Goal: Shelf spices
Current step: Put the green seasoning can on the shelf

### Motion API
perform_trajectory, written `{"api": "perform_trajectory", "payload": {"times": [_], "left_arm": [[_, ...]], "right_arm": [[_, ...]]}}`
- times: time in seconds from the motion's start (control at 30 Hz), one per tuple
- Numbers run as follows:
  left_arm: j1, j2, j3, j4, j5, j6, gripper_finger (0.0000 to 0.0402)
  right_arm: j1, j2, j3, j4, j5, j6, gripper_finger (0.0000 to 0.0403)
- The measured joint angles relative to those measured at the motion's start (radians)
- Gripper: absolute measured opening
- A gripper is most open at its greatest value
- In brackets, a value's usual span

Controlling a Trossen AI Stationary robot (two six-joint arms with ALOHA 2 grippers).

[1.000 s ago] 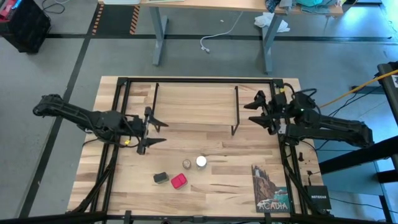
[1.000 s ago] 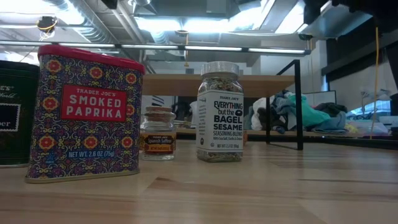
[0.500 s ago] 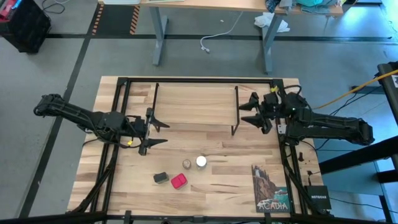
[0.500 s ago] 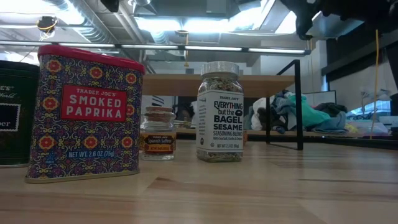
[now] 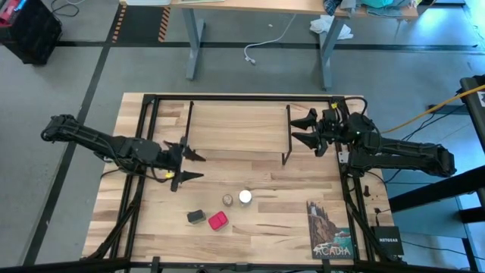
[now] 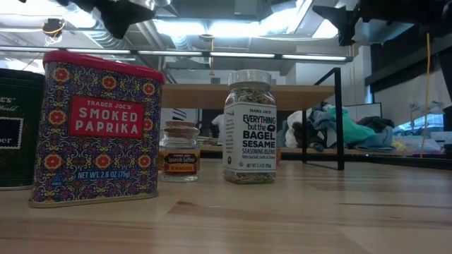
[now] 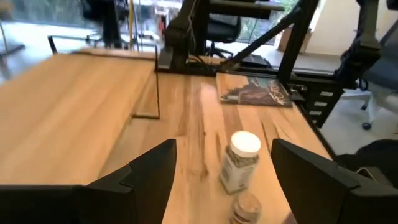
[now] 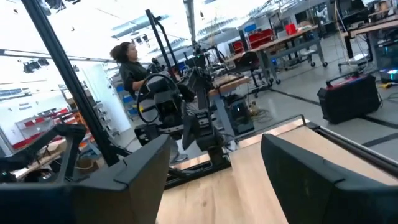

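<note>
Spices, all four on the bench lower centre of high view: white-capped clear jar (image 5: 245,196), tiny round tan-grey jar (image 5: 227,199), red square tin (image 5: 218,221), dark square tin (image 5: 195,217). Left gripper (image 5: 186,166) hovers just up-left of them, jaws open, empty. Right gripper (image 5: 305,130) at the right end of the light-wood plank shelf (image 5: 239,125), jaws open, empty. Low view cuts off the dark tin at left edge.

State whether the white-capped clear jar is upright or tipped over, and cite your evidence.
Upright. In the low view the white-capped clear jar stands on its base on the table, lid on top, label reading level.
</note>
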Motion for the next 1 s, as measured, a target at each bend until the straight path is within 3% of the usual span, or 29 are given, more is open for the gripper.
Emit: {"api": "perform_trajectory", "payload": {"times": [0.37,0.53,1.0], "left_arm": [[-0.057,0.000,0.006,-0.137,0.117,-0.186,0.0255],[-0.112,0.023,0.122,-0.343,0.124,-0.297,0.0255],[-0.224,0.419,0.538,-0.707,0.124,-0.370,0.0255]], "right_arm": [[0.000,-0.001,0.000,-0.006,0.008,0.025,0.0260],[0.000,-0.001,0.000,-0.006,-0.041,0.025,0.0260],[0.000,0.000,0.000,0.051,0.008,-0.003,0.0260]]}}
